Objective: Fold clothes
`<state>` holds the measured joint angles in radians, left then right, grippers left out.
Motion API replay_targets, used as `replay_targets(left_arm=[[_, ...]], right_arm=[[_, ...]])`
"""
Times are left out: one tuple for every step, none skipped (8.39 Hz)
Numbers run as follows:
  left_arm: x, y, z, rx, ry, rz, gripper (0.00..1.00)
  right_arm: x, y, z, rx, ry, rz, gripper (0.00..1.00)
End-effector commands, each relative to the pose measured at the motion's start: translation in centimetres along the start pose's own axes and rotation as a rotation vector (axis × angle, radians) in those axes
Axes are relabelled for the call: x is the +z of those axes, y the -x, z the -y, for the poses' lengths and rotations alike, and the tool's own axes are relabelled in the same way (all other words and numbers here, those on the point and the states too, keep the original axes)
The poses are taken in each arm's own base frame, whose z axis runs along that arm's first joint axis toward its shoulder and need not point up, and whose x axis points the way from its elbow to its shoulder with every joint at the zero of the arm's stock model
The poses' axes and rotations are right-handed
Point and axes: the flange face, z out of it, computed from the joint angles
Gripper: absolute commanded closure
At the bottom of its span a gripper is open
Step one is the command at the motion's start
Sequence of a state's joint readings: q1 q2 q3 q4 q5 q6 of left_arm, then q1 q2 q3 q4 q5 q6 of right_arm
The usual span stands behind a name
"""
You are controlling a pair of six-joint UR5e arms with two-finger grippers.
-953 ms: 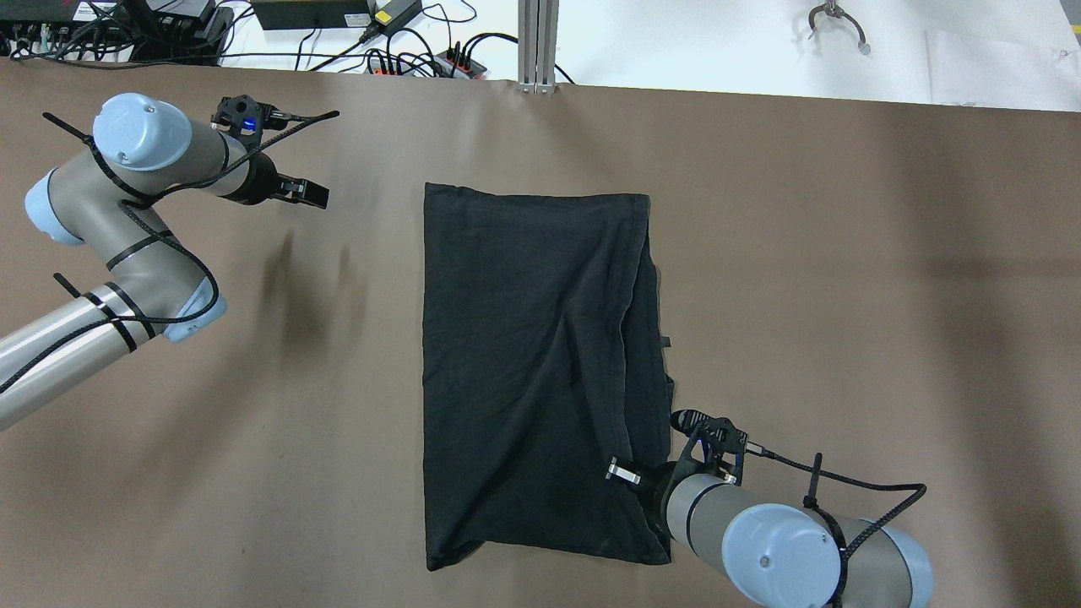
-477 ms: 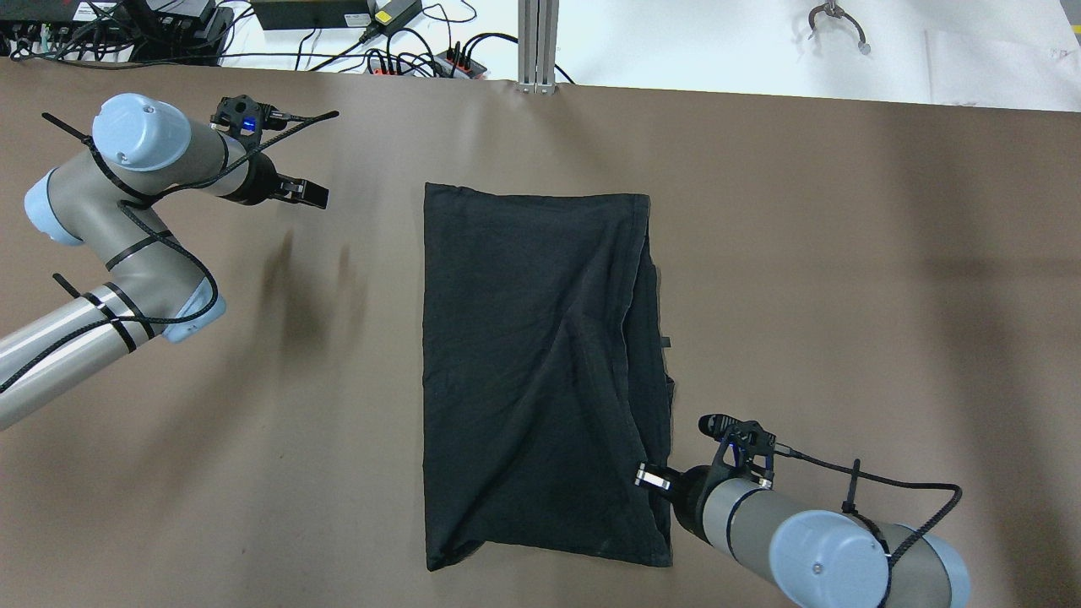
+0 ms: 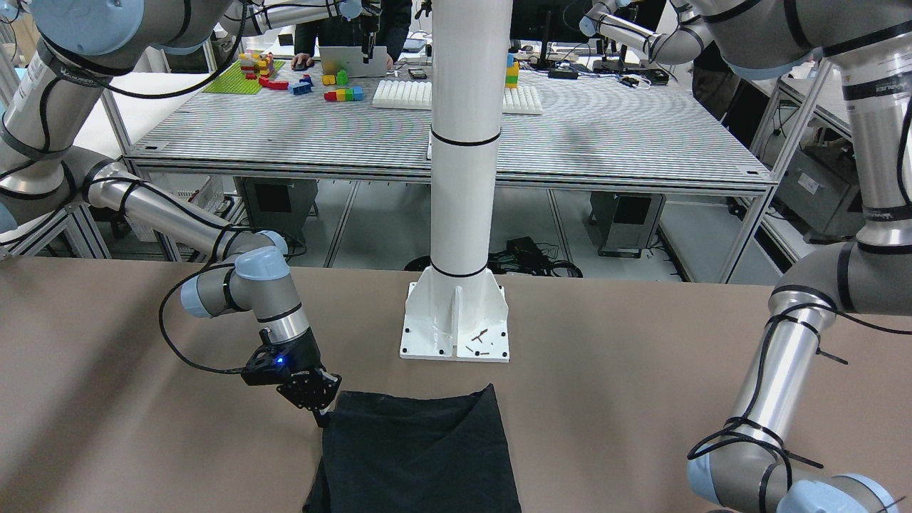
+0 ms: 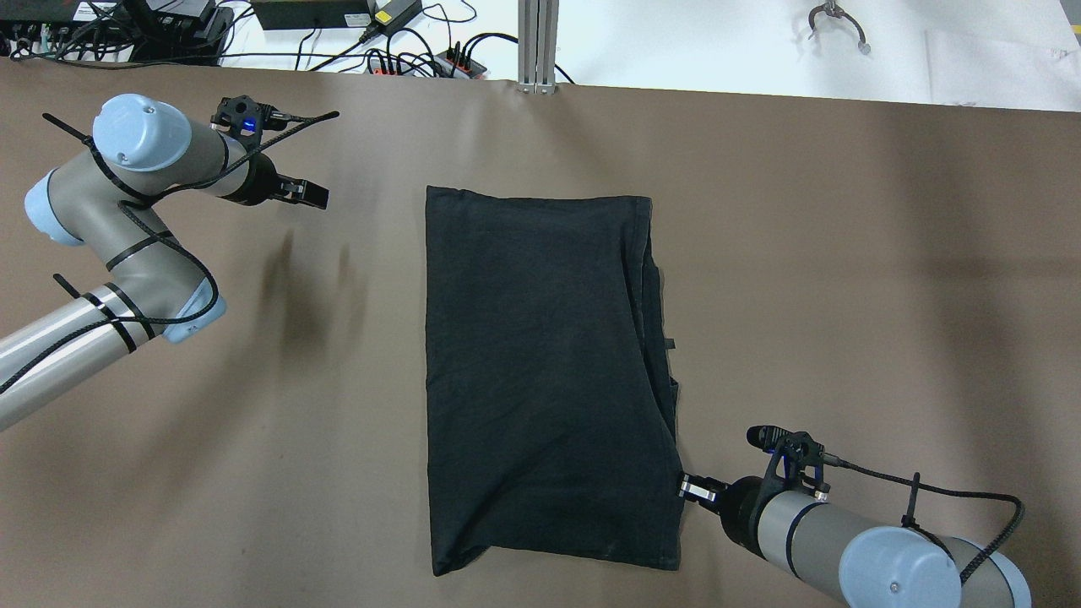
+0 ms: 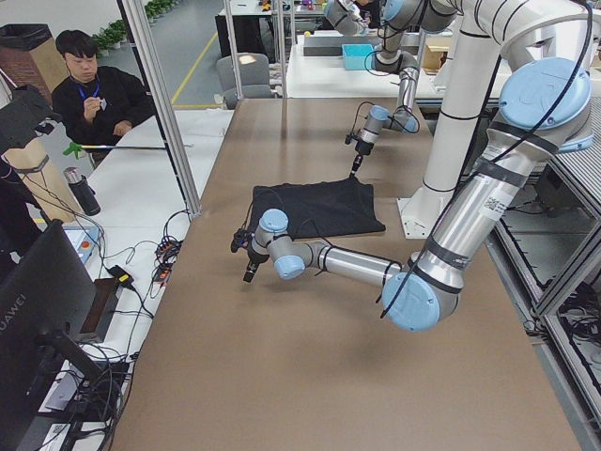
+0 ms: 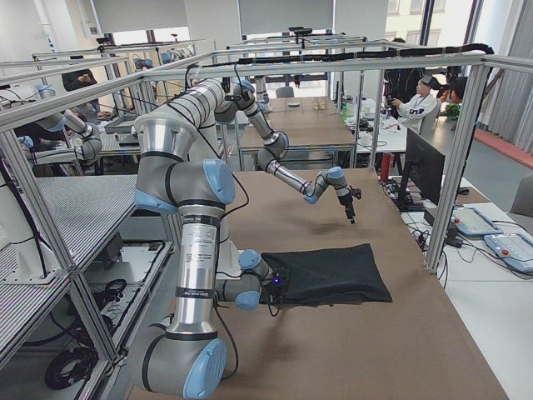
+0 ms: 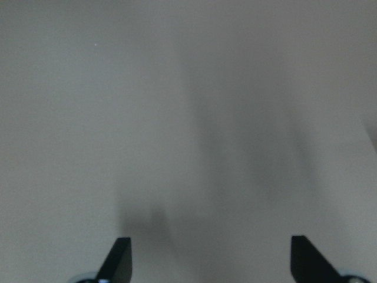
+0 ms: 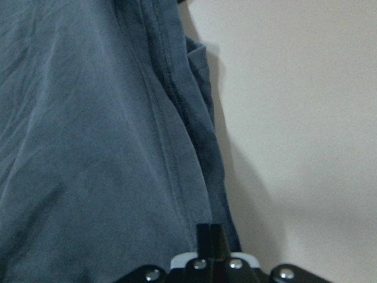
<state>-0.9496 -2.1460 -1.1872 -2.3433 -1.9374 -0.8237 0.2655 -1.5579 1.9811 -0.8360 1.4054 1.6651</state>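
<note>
The black garment point(image 4: 549, 371) lies flat on the brown table as a tall folded rectangle, with layered hemmed edges along its right side. My right gripper point(image 4: 686, 486) is at the garment's right edge near its lower corner. In the right wrist view the gripper point(image 8: 209, 229) is shut, its tips on the hem of the garment point(image 8: 88, 147). In the front-facing view it point(image 3: 318, 411) meets the garment's corner point(image 3: 413, 456). My left gripper point(image 4: 317, 195) hangs open and empty over bare table, well left of the garment; its fingers point(image 7: 121, 259) stand wide apart.
The white pillar point(image 3: 463, 178) and its base plate point(image 3: 456, 335) stand at the robot's side of the table. Cables and power strips point(image 4: 405, 55) lie beyond the far edge. A person point(image 5: 94, 94) sits off the table's far side.
My right gripper has moved right and toward the robot, drawing the garment's top layer with it. The diagonal crease has flattened out. The left arm has not moved.
</note>
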Motion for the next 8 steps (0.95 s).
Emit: replay_targets(left_arm=[[0.1, 0.0, -0.1, 0.000, 0.002, 0.000, 0.05], [0.3, -0.3, -0.4, 0.003, 0.007, -0.001, 0.05], [0.4, -0.5, -0.5, -0.005, 0.009, -0.004, 0.05], [0.5, -0.6, -0.7, -0.005, 0.011, -0.005, 0.05], [0.4, -0.6, -0.6, -0.006, 0.009, -0.005, 0.05], [0.5, -0.6, -0.6, -0.006, 0.010, -0.004, 0.05], [0.5, -0.6, -0.6, -0.006, 0.010, -0.004, 0.05], [0.5, -0.6, -0.7, -0.005, 0.011, -0.005, 0.05]], right_arm=[[-2.0, 2.5, 0.2, 0.005, 0.006, 0.030, 1.00], [-1.8, 2.4, 0.3, 0.001, -0.005, 0.008, 1.00], [-1.6, 1.5, 0.4, -0.015, -0.010, -0.011, 1.00], [-2.0, 1.9, 0.6, -0.029, -0.010, -0.003, 1.00], [-3.0, 2.6, 1.1, -0.048, -0.013, 0.018, 1.00], [-3.1, 2.5, 1.9, -0.079, -0.030, -0.016, 1.00], [-2.8, 1.8, 1.9, -0.089, -0.033, -0.037, 1.00], [-2.2, -0.5, 1.6, -0.103, -0.035, -0.084, 1.00]])
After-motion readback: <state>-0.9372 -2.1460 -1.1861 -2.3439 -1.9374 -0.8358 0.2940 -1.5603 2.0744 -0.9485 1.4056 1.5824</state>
